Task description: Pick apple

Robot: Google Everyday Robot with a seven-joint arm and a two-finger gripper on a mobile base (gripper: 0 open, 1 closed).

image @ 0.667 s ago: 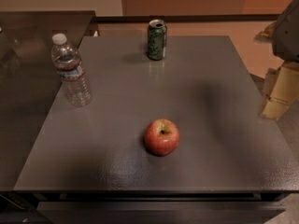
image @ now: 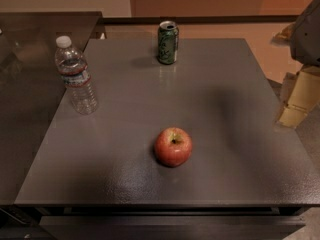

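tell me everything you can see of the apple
The apple is round, glossy and red, with a yellow-green patch around its stem dimple, which faces up. It sits whole and upright on the dark grey table, in the front half, touching nothing else. The pincer hangs at the right side of the view, well apart from it.

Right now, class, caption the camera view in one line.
Apple near the front of the table, can and water bottle farther back, the hand at the right edge.
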